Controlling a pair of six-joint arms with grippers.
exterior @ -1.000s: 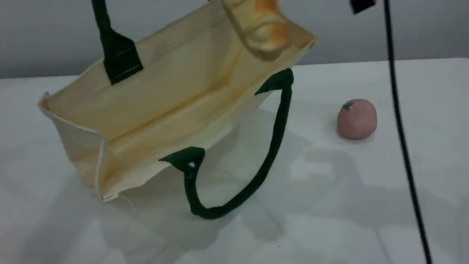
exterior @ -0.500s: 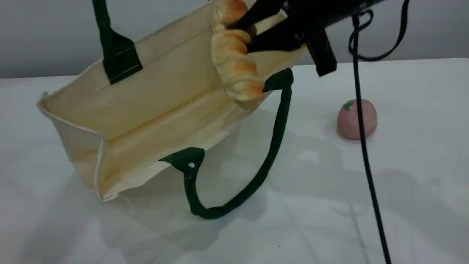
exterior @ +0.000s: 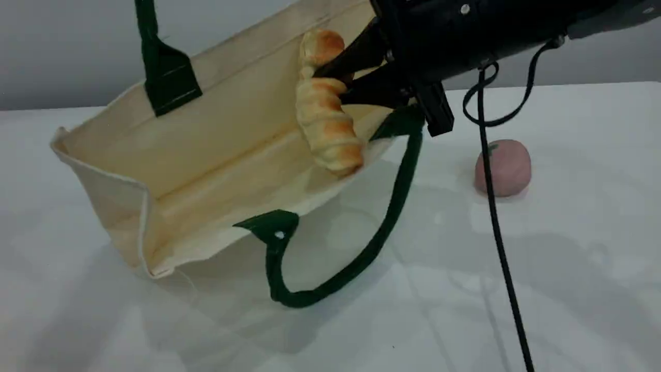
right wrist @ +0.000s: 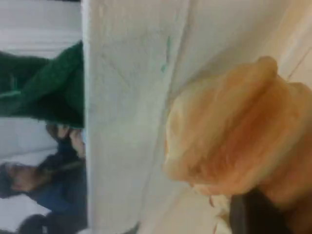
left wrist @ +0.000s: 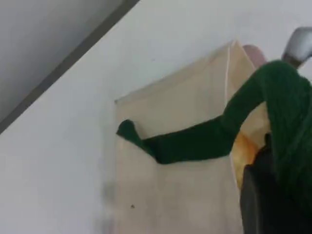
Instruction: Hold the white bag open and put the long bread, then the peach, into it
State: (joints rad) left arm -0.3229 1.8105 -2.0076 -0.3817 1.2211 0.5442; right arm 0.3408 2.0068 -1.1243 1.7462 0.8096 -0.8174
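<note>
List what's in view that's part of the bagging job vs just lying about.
Job:
white bag, upper handle held up by the shut left gripper
long bread, gripped by the right gripper at the bag's mouth
peach, on the table, untouched

Not part of it:
black cable hanging off the right arm
table

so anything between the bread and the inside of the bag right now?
Nothing visible. The right tool holds the long bread at the open mouth of the white bag, whose inside looks empty. The peach sits apart on the table.
</note>
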